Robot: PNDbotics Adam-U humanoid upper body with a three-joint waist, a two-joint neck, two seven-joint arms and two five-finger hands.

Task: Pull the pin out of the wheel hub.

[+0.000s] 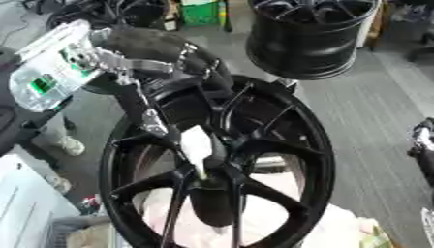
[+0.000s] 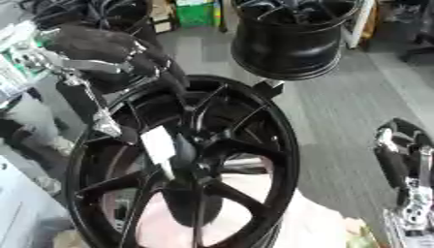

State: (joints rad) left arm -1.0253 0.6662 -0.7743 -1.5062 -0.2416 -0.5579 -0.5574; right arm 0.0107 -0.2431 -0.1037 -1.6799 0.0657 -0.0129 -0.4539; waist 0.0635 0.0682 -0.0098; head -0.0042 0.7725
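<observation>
Left hand (image 1: 157,58) reaches into the hub (image 1: 219,164).
Its fingers are open beside the white pin (image 1: 195,145); right hand (image 2: 405,164) idles, grip unclear.

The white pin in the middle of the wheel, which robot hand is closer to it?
Left. The left hand reaches down over the black wheel hub, its fingers right beside the white pin. The right hand hangs far off at the right edge.

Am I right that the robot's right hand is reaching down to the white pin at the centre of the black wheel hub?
Not quite: the left hand reaches to the white pin at the black wheel hub, as the left eye view shows. The right hand idles at the right edge.
</observation>
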